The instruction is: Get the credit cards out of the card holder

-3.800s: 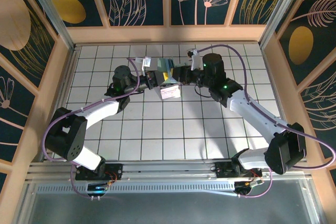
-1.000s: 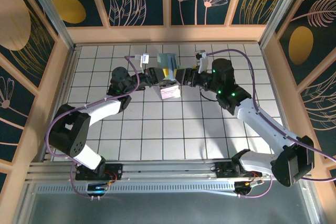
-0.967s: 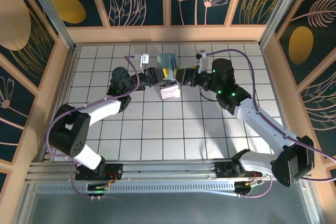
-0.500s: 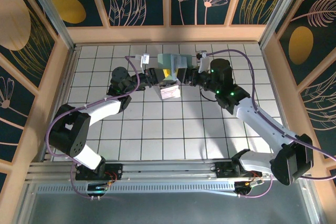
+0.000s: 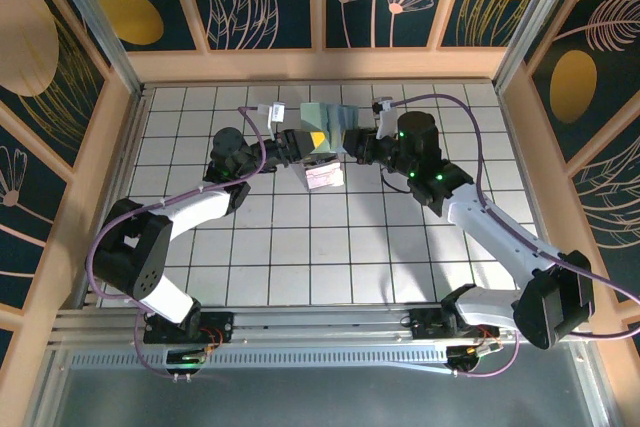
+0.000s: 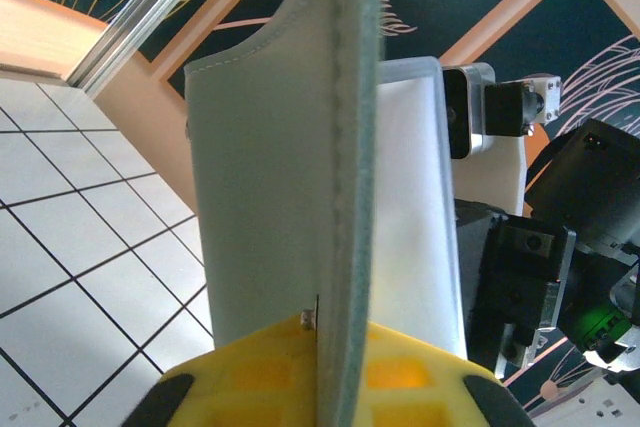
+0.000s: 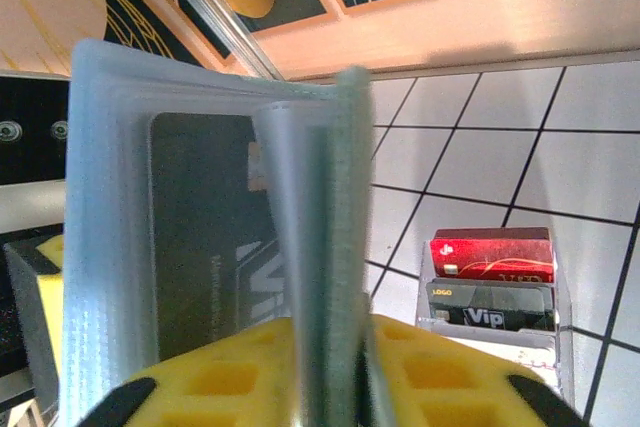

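The pale grey-green card holder (image 5: 325, 117) hangs above the far middle of the table, spread open between both grippers. My left gripper (image 5: 303, 140) is shut on its left cover (image 6: 270, 197), which stands edge-on between the yellow fingers (image 6: 250, 377). My right gripper (image 5: 347, 139) is shut on the right cover (image 7: 350, 197). A dark card (image 7: 200, 237) sits inside a clear sleeve of the holder. A red card (image 7: 490, 252) and a dark "Vip" card (image 7: 490, 312) stand in a small white box (image 5: 323, 176) on the table below.
White tiled table (image 5: 300, 247) with wooden walls on three sides. The white box stands just in front of the two grippers. Purple cables loop off both arms.
The right gripper has closed onto the holder's right cover. The holder has spread wider open between the two grippers. The left arm has hardly moved.
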### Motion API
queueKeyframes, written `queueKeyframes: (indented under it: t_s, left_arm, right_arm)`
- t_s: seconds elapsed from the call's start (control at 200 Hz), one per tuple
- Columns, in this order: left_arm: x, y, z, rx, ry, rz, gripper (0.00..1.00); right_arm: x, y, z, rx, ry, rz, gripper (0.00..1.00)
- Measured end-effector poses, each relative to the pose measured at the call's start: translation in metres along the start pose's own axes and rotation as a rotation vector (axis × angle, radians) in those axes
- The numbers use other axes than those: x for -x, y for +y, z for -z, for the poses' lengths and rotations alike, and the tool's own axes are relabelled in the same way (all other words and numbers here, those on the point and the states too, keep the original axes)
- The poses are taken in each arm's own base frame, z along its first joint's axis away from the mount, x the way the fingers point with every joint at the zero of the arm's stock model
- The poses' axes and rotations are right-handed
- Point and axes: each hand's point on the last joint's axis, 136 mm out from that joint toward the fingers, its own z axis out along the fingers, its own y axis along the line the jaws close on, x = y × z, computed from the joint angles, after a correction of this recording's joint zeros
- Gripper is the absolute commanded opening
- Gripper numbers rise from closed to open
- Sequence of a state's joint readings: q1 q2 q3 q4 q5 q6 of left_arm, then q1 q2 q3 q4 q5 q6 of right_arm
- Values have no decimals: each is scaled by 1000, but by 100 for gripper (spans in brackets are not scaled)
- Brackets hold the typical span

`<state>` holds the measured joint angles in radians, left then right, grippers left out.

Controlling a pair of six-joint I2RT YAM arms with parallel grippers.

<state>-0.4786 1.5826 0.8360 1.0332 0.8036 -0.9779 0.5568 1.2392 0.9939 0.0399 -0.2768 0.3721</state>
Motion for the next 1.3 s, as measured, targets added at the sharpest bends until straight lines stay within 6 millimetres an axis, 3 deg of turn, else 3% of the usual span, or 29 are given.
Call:
queueKeyframes:
  t_s: [0.22,0.375,0.786,1.121,1.301]
  left_arm:
    - [-3,4,0,13,9,8,40]
    - [-3,4,0,14,10,10,48]
    - [-2,-2,-2,-8,13,7,89]
    - [-4,-3,-7,-2,32,-27,99]
    - [-5,-1,-8,12,39,-29,99]
  right_arm:
    - [-2,-5,0,-26,3,-5,0]
    - [-8,-9,0,-44,28,-13,0]
    - [-14,5,-5,-13,54,-2,0]
    - [-13,9,-6,-46,61,27,0]
    - [-12,11,-5,-62,63,39,0]
